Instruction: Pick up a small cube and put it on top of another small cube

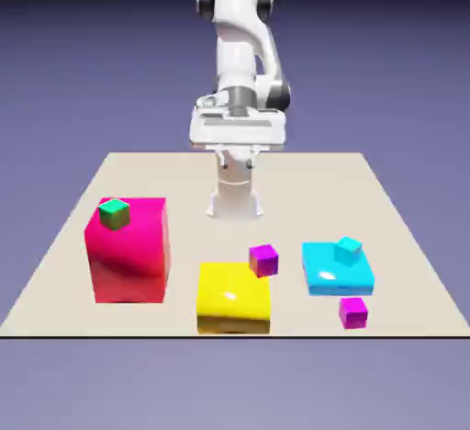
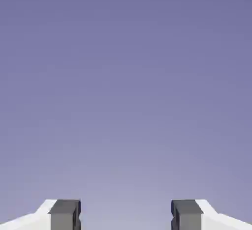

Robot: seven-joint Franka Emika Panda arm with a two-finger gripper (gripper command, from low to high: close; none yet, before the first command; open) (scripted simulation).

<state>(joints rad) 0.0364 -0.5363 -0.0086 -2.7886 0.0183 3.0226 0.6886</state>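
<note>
On the beige desk [image 1: 386, 200], going from the exterior view's left to its right: a big glossy magenta-red block [image 1: 128, 249] stands near the left edge, with a tiny green cube [image 1: 114, 213] on its top at the far left corner. Next, at the near edge, lies a flat glossy yellow block [image 1: 233, 297]. 1 tiny glossy magenta-purple cube [image 1: 263, 259] sits at that block's far right corner (whether it rests on the block or just behind it, I cannot tell). Further right lies a flat glossy cyan block [image 1: 337, 269] carrying a tiny cyan cube [image 1: 348, 250] on top. The other tiny glossy magenta-purple cube [image 1: 352, 312] sits on the desk just in front of the cyan block, near the near edge, apart from its twin.

The white arm [image 1: 240, 61] stands well in from the far edge, its end effector [image 2: 125, 215] raised well above the desk. In the hand view the 2 grey fingertips [image 2: 64, 214] are spread wide, with only the blue-violet backdrop [image 2: 126, 86] between them.
</note>
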